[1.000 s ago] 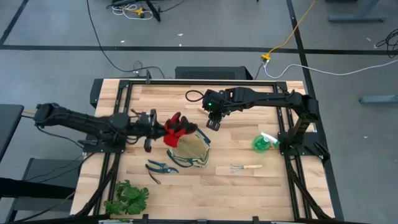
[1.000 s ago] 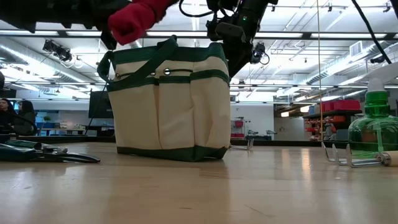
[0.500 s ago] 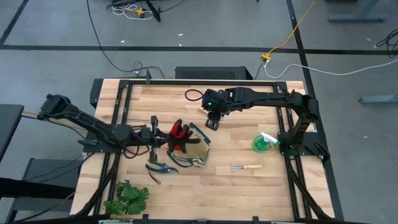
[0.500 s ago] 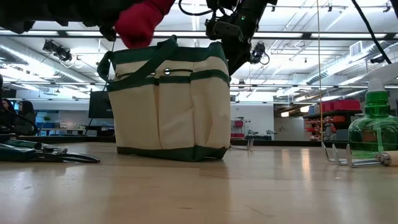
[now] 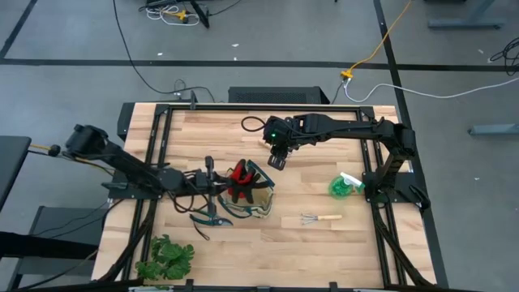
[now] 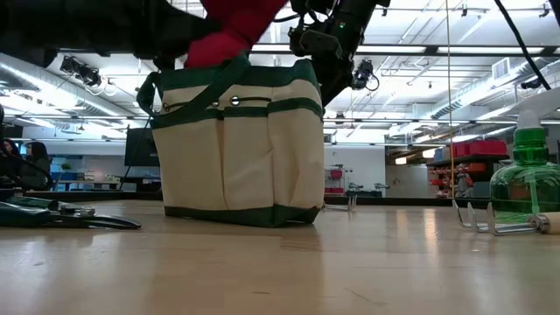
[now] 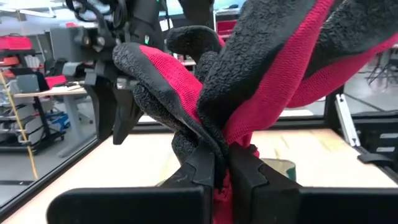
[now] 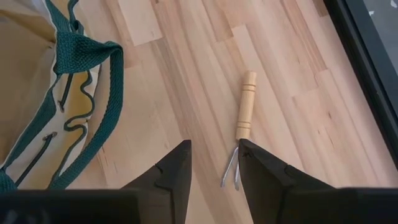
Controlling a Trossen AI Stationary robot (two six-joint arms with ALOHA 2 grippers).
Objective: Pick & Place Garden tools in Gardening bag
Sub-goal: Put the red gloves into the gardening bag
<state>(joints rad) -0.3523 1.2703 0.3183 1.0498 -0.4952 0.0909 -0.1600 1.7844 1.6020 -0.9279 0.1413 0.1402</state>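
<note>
My left gripper (image 5: pixel 217 180) is shut on the red-and-black gloves (image 5: pixel 240 180), which hang over the open top of the beige, green-trimmed gardening bag (image 5: pixel 253 199). In the low view the gloves (image 6: pixel 234 31) sit right at the bag's top edge (image 6: pixel 236 74). My right gripper (image 8: pixel 214 180) is open and empty, above the table beyond the bag's far side (image 5: pixel 277 159). A wooden-handled rake (image 8: pixel 244 121) lies on the table under it. A second rake (image 5: pixel 321 218), the pruning shears (image 5: pixel 208 219) and the green spray bottle (image 5: pixel 342 186) are on the table. My left gripper pinches the bunched gloves (image 7: pixel 231 138) between its two fingers (image 7: pixel 202 169). The fingers come about level from the table's left. The gloves stick out past the fingertips, lifted clear of the table, over the bag's opening. How many layers it holds I cannot tell.
A leafy green plant (image 5: pixel 166 258) sits at the near left corner. The spray bottle also shows at the right of the low view (image 6: pixel 525 179), with a rake (image 6: pixel 494 223) beside it. Bare wood lies right of the bag and along the far edge.
My left gripper has carried the gloves toward the table's right and near edges, from left of the bag to over its open top, staying shut on them. The bag has stayed in place.
</note>
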